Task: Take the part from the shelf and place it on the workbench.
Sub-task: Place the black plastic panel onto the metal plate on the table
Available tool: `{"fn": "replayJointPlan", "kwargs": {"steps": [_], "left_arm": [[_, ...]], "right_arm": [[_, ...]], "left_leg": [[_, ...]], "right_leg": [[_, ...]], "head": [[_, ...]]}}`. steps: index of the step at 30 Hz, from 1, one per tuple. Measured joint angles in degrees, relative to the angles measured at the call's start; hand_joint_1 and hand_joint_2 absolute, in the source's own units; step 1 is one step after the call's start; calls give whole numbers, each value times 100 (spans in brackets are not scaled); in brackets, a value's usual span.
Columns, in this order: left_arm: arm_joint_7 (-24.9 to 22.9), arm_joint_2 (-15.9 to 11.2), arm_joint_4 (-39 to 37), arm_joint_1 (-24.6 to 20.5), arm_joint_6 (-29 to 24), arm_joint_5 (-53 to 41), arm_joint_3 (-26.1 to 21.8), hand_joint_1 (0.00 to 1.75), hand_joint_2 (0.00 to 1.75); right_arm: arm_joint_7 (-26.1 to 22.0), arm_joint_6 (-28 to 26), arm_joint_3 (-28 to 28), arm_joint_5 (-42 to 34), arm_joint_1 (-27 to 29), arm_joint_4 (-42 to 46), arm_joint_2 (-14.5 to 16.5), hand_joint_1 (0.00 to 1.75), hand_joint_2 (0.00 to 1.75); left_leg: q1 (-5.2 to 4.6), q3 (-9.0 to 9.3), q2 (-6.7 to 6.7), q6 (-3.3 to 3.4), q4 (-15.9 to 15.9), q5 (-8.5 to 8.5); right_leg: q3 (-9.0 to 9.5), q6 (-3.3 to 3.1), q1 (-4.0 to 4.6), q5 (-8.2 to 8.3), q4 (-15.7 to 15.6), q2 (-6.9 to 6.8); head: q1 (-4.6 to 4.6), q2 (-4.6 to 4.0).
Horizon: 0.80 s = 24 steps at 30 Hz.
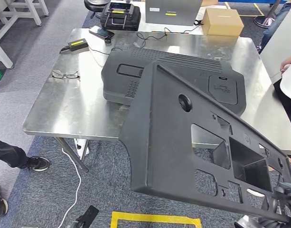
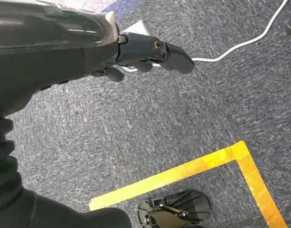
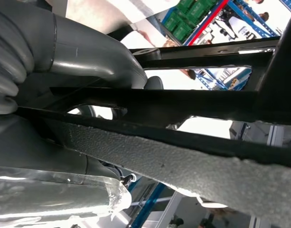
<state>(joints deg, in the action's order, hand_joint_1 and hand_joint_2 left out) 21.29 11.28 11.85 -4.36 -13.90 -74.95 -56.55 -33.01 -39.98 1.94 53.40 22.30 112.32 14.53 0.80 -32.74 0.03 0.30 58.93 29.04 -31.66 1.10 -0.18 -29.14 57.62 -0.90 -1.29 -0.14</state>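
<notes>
The large flat plastic part [image 1: 165, 142] is matt black, like the ribbed black panel [image 1: 179, 71] on the shiny silver metal surface [image 1: 75, 99]. The carpeted floor [image 2: 154, 118] is speckled blue-grey with yellow tape lines [image 2: 194, 166]. The cardboard box [image 1: 222, 21] is tan.

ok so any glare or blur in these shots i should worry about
Head view: sharp, with soft glare patches on the steel workbench; the black part stays matte and readable. Left wrist view: sharp carpet, with a bright sheen on the left hand cover. Right wrist view: the part's edge is close and soft, and the background behind is blown out.
</notes>
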Motion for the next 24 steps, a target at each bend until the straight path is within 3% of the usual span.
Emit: {"fn": "replayJointPlan", "kwargs": {"steps": [5, 9, 15, 19, 24], "left_arm": [[0, 0, 0, 1, 0, 1, 4, 0, 175], [-19, 0, 0, -2, -19, 2, 5, 0, 0], [-247, 1, 0, -39, -111, -231, 67, 0, 0], [-353, 2, 0, -130, -92, -336, 165, 0, 0], [-443, 4, 0, -186, -56, -398, 278, 0, 0]], "right_arm": [[2, 0, 3, 10, -1, 2, 0, 175, 175], [125, 0, 3, 214, -47, -5, -19, 175, 175], [896, 1, -1, 1546, -565, -152, -257, 175, 175], [1912, 2, -63, 2514, -1245, -506, -716, 175, 175], [2878, 22, -338, 2917, -1997, -1065, -1367, 175, 175]], "left_leg": [[1, 0, 0, 0, 0, 0], [1, 0, 0, 0, 0, 0], [1, 2, 1, 2, 0, -3], [-3, 4, 1, 6, 1, -11], [-6, 2, 1, 8, 4, -12]], "right_leg": [[0, 0, 1, 0, 0, 0], [1, 0, 1, 0, 1, 0], [4, 0, 0, 2, 1, 3], [10, 3, -2, 6, 1, -1], [7, 4, -4, 8, 2, 0]], "head": [[-1, -1], [-1, -1], [-2, 0], [-1, -1], [-2, -1]]}}
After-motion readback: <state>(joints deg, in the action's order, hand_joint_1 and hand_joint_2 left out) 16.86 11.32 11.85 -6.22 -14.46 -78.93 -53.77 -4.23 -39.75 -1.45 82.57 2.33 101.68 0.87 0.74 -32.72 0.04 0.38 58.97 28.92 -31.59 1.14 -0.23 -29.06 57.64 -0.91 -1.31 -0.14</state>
